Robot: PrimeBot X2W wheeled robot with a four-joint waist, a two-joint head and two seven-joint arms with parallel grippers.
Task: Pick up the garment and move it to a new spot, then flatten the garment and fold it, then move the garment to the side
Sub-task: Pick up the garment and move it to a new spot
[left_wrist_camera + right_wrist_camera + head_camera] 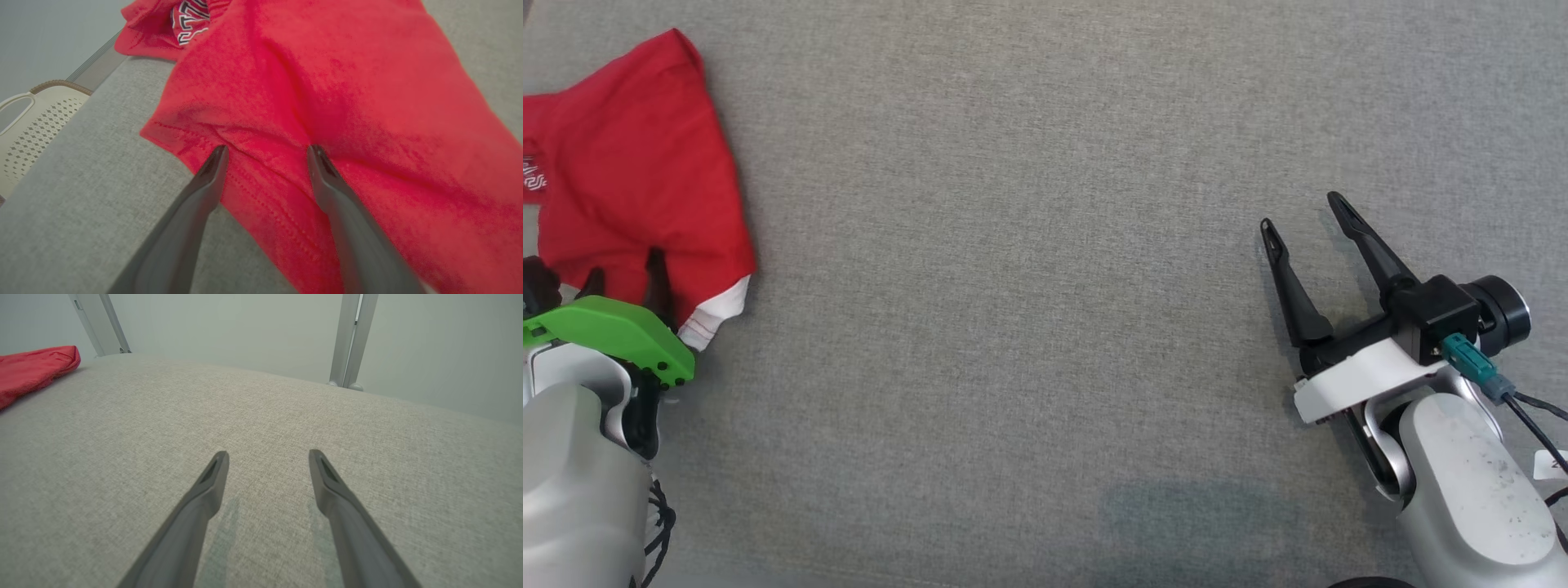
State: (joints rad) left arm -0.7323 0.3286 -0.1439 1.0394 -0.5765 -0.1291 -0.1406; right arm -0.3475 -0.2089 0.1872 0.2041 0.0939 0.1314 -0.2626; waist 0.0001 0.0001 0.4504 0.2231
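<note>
The garment (629, 171) is a red shirt with a white trim and a printed logo, lying crumpled at the far left of the grey surface. My left gripper (625, 273) sits at its near edge, open, its fingertips over the red cloth; up close the garment (347, 102) spreads beyond the two fingers, and the gripper (267, 153) holds nothing. My right gripper (1303, 214) stands open at the right, far from the shirt, above bare grey fabric. Along its own fingers the right gripper (267, 457) points over the surface, with the garment (32, 369) at the far left.
The grey fabric surface (1029, 286) stretches wide between the two arms. A cream perforated basket (32, 130) stands beyond the surface's left edge. Metal posts (351, 339) rise behind the far edge before a pale wall.
</note>
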